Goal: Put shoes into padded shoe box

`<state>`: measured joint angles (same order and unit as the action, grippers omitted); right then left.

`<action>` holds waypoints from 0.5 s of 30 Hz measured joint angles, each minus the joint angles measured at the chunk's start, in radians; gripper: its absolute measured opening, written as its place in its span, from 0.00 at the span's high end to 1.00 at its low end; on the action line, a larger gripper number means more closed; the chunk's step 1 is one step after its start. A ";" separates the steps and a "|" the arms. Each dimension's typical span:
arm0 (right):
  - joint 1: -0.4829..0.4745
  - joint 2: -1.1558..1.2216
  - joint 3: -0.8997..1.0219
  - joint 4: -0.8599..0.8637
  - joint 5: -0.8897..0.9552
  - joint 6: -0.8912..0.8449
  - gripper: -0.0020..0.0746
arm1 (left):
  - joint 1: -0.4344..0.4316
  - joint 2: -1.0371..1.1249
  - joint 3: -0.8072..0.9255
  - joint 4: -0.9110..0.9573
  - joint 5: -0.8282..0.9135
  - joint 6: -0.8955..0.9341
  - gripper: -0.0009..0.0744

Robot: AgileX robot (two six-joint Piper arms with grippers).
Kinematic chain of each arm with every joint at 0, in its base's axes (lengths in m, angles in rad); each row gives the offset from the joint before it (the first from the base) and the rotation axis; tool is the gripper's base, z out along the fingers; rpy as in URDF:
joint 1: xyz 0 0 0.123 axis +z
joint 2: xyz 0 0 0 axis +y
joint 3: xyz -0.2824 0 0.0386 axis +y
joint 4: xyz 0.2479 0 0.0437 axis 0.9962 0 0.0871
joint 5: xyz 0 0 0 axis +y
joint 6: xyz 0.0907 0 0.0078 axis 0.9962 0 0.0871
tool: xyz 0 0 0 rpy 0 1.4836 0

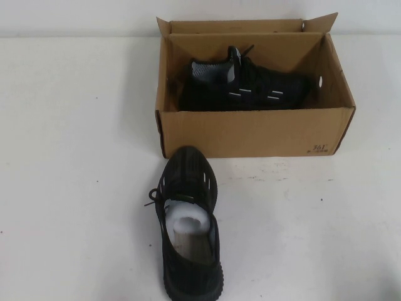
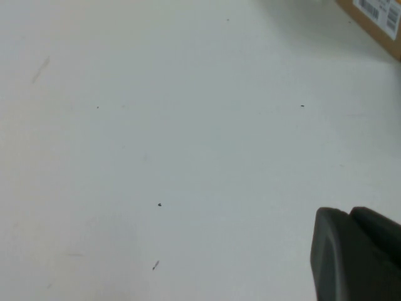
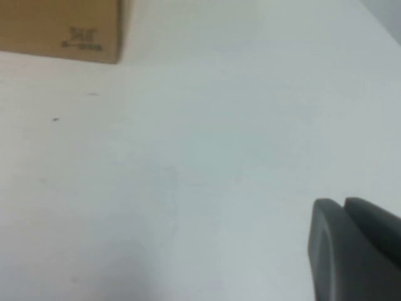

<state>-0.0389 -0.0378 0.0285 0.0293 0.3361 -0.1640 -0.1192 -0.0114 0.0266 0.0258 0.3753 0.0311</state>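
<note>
The padded shoe box [image 1: 250, 133] is a brown open cardboard box at the back middle of the white table. One black knit shoe [image 1: 250, 88] with white dashes lies on its side inside it. The other shoe [image 1: 188, 226] stands upright on the table just in front of the box, toe toward it, with white stuffing showing. Neither arm appears in the high view. My left gripper [image 2: 348, 213] hovers over bare table, fingers pressed together and holding nothing. My right gripper [image 3: 343, 204] is likewise shut and empty above the table. A box corner [image 3: 59, 28] shows in the right wrist view.
A corner of the box with a barcode label [image 2: 376, 19] shows in the left wrist view. White tabletop [image 1: 75, 188] spreads to both sides of the shoe and the box. The table's far edge runs behind the box.
</note>
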 joint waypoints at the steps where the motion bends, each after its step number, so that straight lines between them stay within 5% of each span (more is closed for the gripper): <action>1: 0.005 0.000 0.000 0.000 0.000 0.003 0.98 | 0.000 0.000 0.000 0.000 0.000 0.000 0.99; 15: -0.013 0.000 0.000 -0.001 0.000 0.003 0.98 | 0.000 0.000 0.000 0.000 0.000 0.000 0.99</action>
<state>-0.0515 -0.0378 0.0285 0.0287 0.3361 -0.1606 -0.1192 -0.0114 0.0266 0.0258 0.3753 0.0311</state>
